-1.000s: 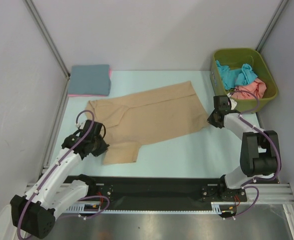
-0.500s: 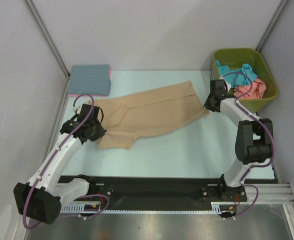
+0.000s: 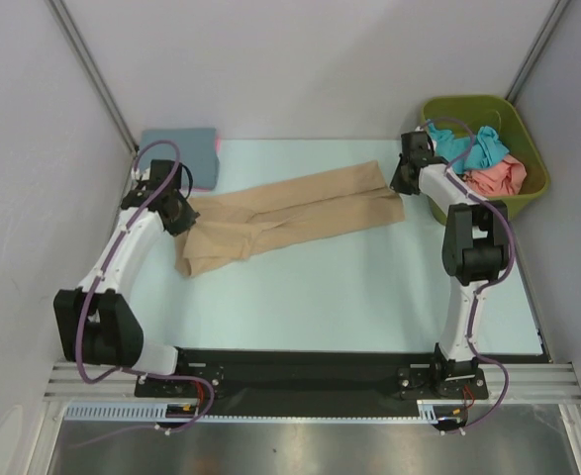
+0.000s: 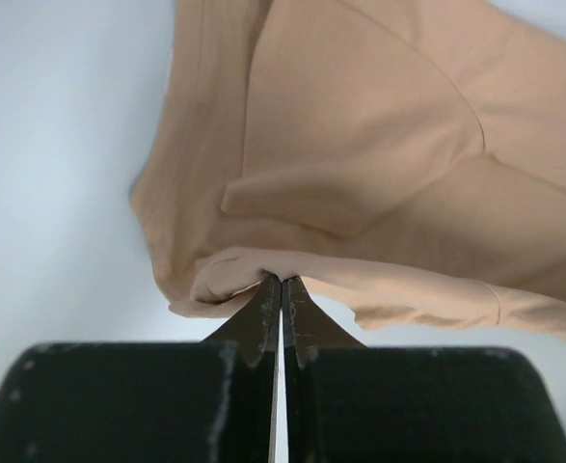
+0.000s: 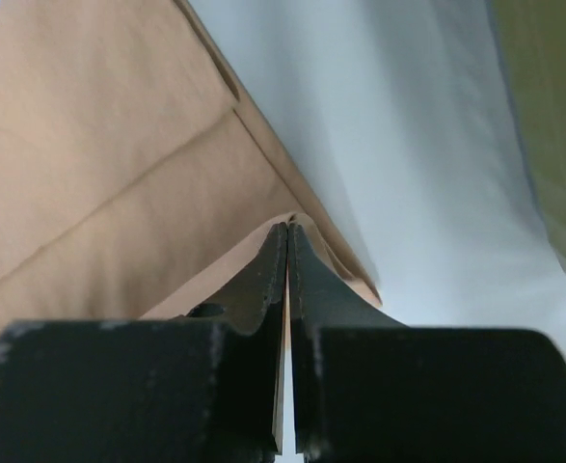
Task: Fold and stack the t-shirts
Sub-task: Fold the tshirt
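Both jaws are clenching the tan t-shirt (image 3: 300,210) by its ends. I'm working between a green bin (image 3: 473,100) and a folded blue t-shirt (image 3: 176,153).

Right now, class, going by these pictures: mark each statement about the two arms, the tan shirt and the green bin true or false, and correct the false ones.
1. The left gripper and the right gripper are both shut on the tan cloth t-shirt. True.
2. The olive-green plastic bin is empty. False: a crumpled teal shirt and a salmon shirt lie in it.
3. A folded slate-blue shirt lies at the far left corner of the pale table. True.
4. The tan t-shirt lies inside the bin. False: it is spread on the table between the two grippers.
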